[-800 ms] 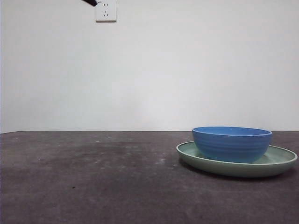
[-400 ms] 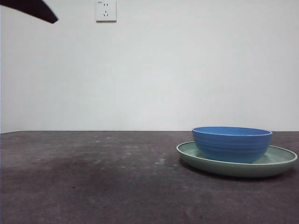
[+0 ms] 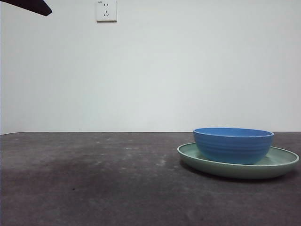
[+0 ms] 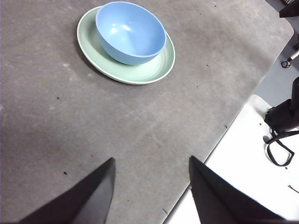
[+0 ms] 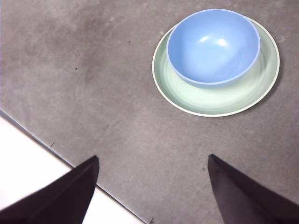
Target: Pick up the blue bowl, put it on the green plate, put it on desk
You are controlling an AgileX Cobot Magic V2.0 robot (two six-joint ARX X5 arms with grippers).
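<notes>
Bowl resting on plate, both grippers clear

Front view: blue bowl (image 3: 233,145) sits on green plate (image 3: 282,165), hiding its middle; a black tip (image 3: 29,6) is cut off at the corner.

Left wrist: left gripper (image 4: 150,189) open, empty, well apart from the desk (image 4: 140,121).

Right wrist: right gripper (image 5: 152,189) open, empty.

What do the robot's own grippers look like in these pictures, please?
Each wrist view shows two plain black jaws, flat, matte and tapering to points. The left gripper and the right gripper look alike, with no markings, pads or cables visible on them. In the front view only a dark pointed arm tip shows at a top corner.
</notes>
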